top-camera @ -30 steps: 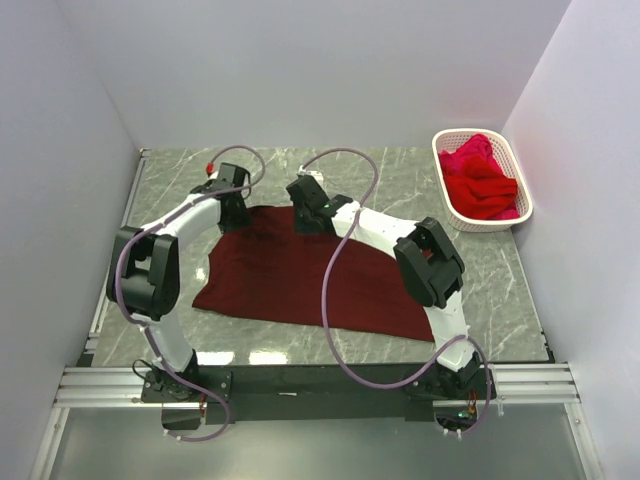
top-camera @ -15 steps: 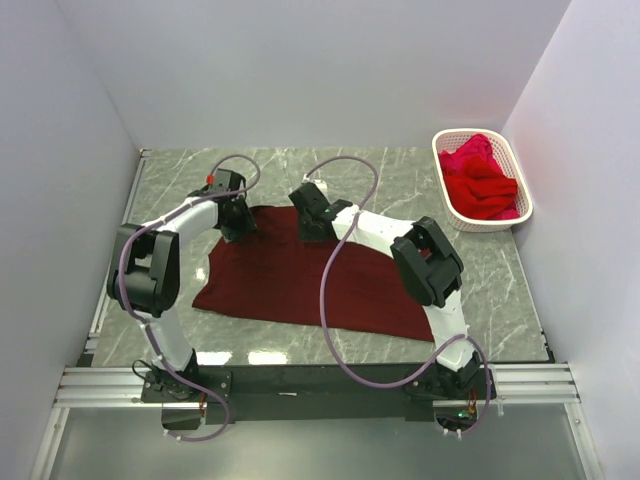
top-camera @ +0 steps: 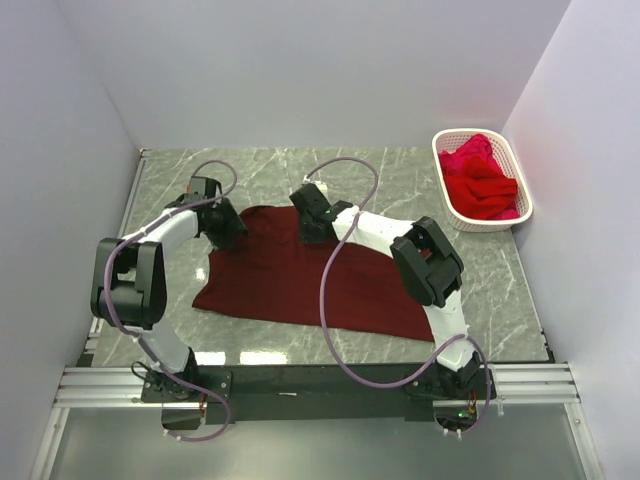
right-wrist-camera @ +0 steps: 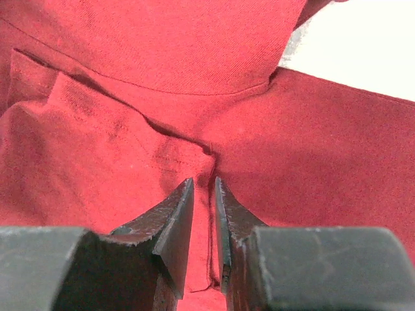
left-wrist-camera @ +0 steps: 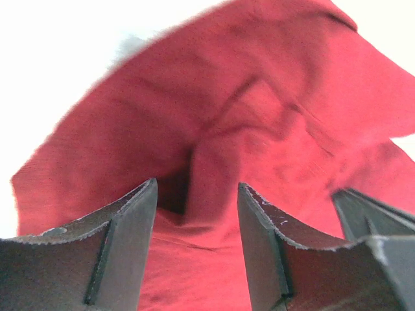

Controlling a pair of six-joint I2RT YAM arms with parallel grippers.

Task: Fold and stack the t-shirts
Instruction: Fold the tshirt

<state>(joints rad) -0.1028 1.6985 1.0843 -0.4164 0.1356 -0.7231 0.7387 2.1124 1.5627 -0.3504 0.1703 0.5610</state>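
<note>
No t-shirt fold in right gripper [right-wrist-camera: 204,183]

bare table [top-camera: 400,180] lies free behind the shirt [top-camera: 280,285], up to the back wall [top-camera: 320,70], and right of it as far as the basket [top-camera: 440,178]. the basket, heaped with red shirts [top-camera: 480,180], blocks the far right corner. the side walls [top-camera: 50,200] hem both flanks. my right arm's cable [top-camera: 324,300] loops over the shirt's middle. inside my left gripper [left-wrist-camera: 194,188] a cloth ridge stands in the parted gap; my right gripper [right-wrist-camera: 204,184] leaves little room, pinching nothing.
</note>
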